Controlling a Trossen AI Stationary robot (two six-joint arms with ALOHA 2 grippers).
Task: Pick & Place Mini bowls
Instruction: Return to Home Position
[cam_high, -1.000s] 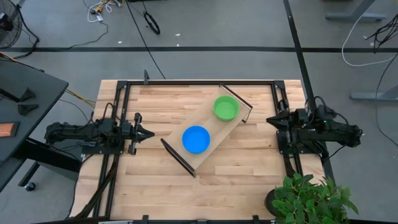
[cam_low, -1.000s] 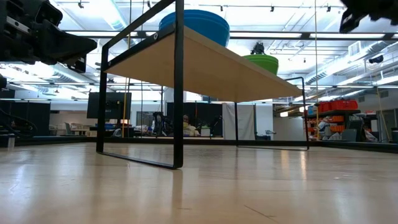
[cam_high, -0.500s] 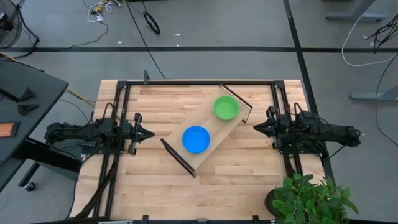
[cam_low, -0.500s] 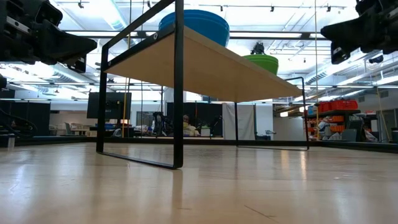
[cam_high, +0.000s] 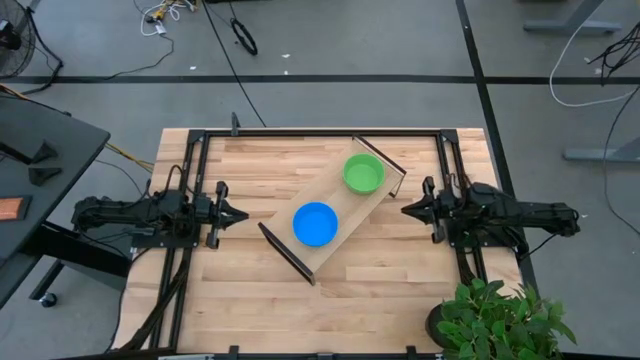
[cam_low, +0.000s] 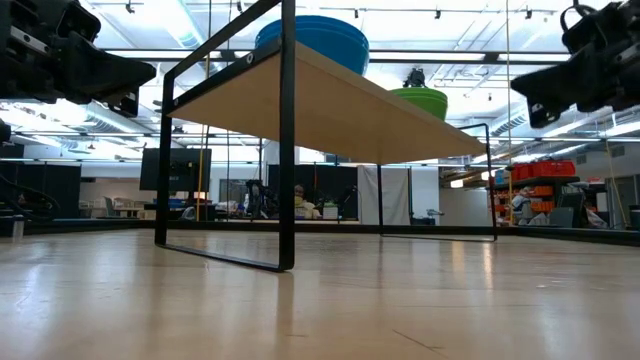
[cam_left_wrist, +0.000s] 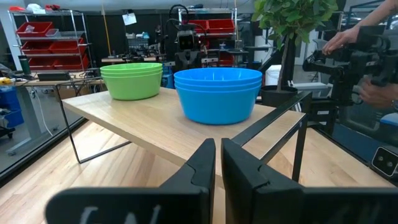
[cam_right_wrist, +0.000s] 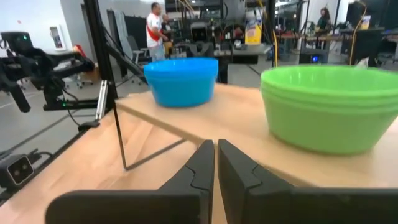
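Blue mini bowls (cam_high: 316, 223): nested stack, upright on the raised shelf (cam_high: 343, 200), at the end nearer the left jaws and straight ahead of them.
Green mini bowls (cam_high: 363, 173): nested stack at the shelf end nearer the right jaws.
Left arm (cam_high: 140, 215): low over the table (cam_high: 250, 300); jaws narrow, nearly touching, empty, clear of the shelf.
Right arm (cam_high: 520, 213): likewise low; jaws narrow, empty, facing the shelf.

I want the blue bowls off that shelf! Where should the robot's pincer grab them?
Probably the rim of the blue bowls, coming from straight above. They sit nested, open side up on the wooden shelf, with the thin wall free, so one finger can go inside and one outside. The left pincer and right pincer wait shut beside the shelf.
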